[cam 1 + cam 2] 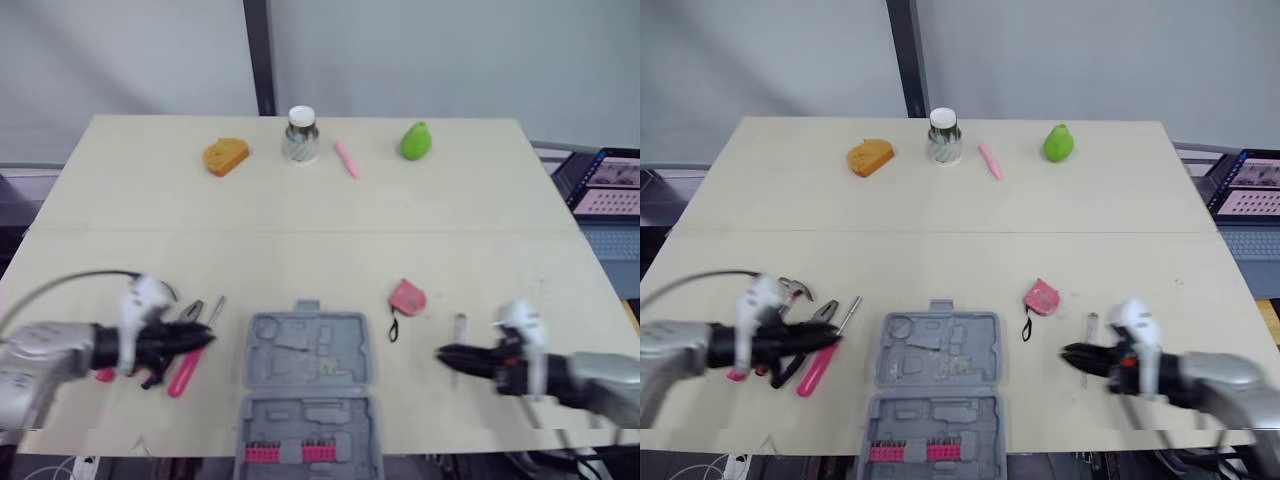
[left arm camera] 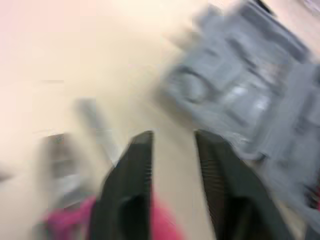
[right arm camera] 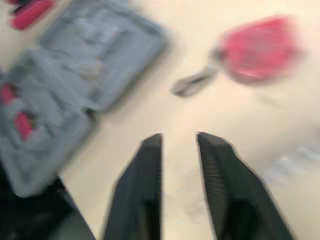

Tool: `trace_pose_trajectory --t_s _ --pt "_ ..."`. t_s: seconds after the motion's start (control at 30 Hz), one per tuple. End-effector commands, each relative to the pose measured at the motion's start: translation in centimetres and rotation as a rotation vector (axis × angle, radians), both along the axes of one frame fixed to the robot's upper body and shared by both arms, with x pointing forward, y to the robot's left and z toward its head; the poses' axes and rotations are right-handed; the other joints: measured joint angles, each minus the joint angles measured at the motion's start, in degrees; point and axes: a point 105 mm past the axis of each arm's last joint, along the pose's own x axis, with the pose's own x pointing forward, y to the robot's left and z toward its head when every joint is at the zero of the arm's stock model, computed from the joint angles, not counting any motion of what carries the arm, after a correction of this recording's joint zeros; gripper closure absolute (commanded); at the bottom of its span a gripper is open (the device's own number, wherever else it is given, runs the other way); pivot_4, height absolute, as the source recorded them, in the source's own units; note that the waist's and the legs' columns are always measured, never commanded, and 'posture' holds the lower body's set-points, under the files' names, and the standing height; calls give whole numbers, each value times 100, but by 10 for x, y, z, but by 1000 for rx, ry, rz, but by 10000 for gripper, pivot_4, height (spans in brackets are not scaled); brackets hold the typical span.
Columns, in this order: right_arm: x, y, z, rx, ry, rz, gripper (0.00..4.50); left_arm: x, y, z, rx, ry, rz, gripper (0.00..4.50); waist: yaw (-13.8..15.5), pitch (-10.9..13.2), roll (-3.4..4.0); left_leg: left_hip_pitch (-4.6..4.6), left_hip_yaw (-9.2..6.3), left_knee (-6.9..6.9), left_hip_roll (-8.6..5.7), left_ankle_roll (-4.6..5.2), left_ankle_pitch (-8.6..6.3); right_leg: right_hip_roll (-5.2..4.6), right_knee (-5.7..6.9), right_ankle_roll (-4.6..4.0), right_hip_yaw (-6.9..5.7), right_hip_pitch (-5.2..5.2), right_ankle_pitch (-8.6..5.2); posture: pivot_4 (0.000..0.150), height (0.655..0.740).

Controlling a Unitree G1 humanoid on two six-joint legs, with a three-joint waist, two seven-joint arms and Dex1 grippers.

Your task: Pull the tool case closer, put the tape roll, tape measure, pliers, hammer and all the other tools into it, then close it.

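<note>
Tabletop (image 1: 300,240) behind case (image 1: 308,350): jar (image 1: 301,135), pink mkr (image 1: 346,159), pear (image 1: 415,141)

Orange bread (image 1: 225,156), jar (image 1: 301,134), green pear (image 1: 415,141)

Right claw (image 3: 179,137): two black fingers (image 3: 145,190), parted, bare surface (image 3: 179,200) in the gap, nothing held. Clock bearings run from the claw tips, with twelve straight ahead along the fingers

Tool case (image 3: 100,50): grey, lying open on the surface, two moulded halves, at ten to eleven o'clock. Pink pieces (image 3: 20,122) sit in the half farther from the claw, at nine o'clock

Tape measure (image 3: 257,47): pink, rounded, at one to two o'clock, apart from the case. Dark strap (image 3: 195,84) trails from it toward the case, just past twelve

Pink handle (image 3: 31,12): beyond the case, at ten o'clock, type not legible

Pale metal piece (image 3: 295,155): at three o'clock, blurred, unidentified
</note>
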Motion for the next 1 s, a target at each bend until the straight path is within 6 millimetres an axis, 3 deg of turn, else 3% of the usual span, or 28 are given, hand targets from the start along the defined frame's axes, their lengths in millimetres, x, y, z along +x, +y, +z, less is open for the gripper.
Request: trace_pose_trajectory --t_s 0.03,0.13,0.17,0.37,0.57,0.73,1.0 --pt "-9 -53 14 -16 -4 -105 17506 -1 48 9 -10 -39 161 13115 -14 1 2 2 4 -4 0 4 -2 0 -3 0 2 0 0 1500 7400" --pt "-14 -92 14 -59 -1 -219 3787 -4 81 8 13 -48 264 56 -35 3 -2 3 21 -9 0 21 -16 2 -13 -1 6 -4 0 1500 7400" --pt "-15 -105 12 -74 -3 -261 125 -5 91 8 13 -53 301 0 -36 4 -3 3 25 -9 1 20 -17 2 -16 -1 6 -5 0 1500 7400" --pt "-19 -161 4 -121 -51 -482 125 -20 145 5 -13 -75 506 0 -41 4 -4 3 65 -8 5 7 -18 -4 -19 0 6 -11 0 1500 7400" --pt "-20 -171 1 -130 -66 -519 125 -36 150 -14 16 -12 513 0 -61 5 -2 10 117 -8 13 -6 -25 -18 -5 0 -4 -24 0 1500 7400" --pt "-12 -154 6 -144 -83 -438 125 -30 121 -19 27 4 402 0 -96 5 -2 15 129 -6 19 -7 -29 -21 -2 1 -6 -24 0 1500 7400" --pt "-5 -86 15 -207 -48 -144 125 -2 -10 -1 14 -19 -113 0 -23 4 -1 12 129 7 22 -10 -30 -13 3 9 0 -19 5 1500 7400"
